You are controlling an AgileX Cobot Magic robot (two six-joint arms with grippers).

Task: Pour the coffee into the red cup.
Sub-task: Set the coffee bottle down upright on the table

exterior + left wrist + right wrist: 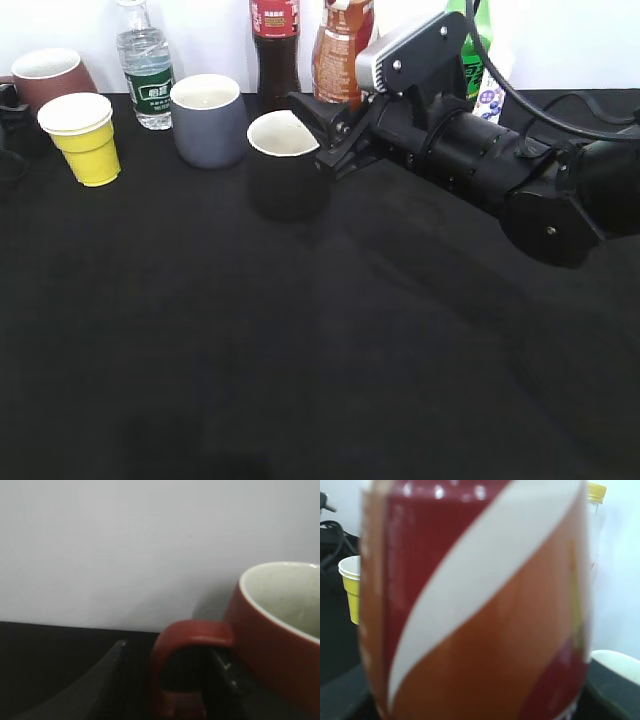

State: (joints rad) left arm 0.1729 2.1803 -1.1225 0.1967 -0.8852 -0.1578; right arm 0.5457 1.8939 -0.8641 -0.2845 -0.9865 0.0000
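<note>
The right gripper already holds the coffee bottle (pixel 342 50), which is up off the bench, in view between a dark cola bottle (pixel 276 45) and a green bottle (pixel 470 50). The right gripper (pixel 325 135) has its arm stretched in from the right edge, and its fingers are closed on the coffee bottle, just beside a black mug (pixel 285 165). In the right wrist view the orange, red and white label fills nearly the whole frame, so the bottle sits between the fingers, though neither finger shows clearly there.

The red cup (pixel 50 78) stands at the back left corner, behind a yellow paper cup (pixel 85 138) and well apart from the coffee bottle. In the left wrist view the left gripper (pixel 170 680) sits low at the cup's handle (pixel 187 670), with one dark finger (pixel 100 680) to its left and another behind it; the fingers look parted about the handle, not clamped.

Next, the right fingers are to open and let go of the bottle, and the grey mug (pixel 208 120) and water bottle (pixel 145 65) lie between it and the cup.
</note>
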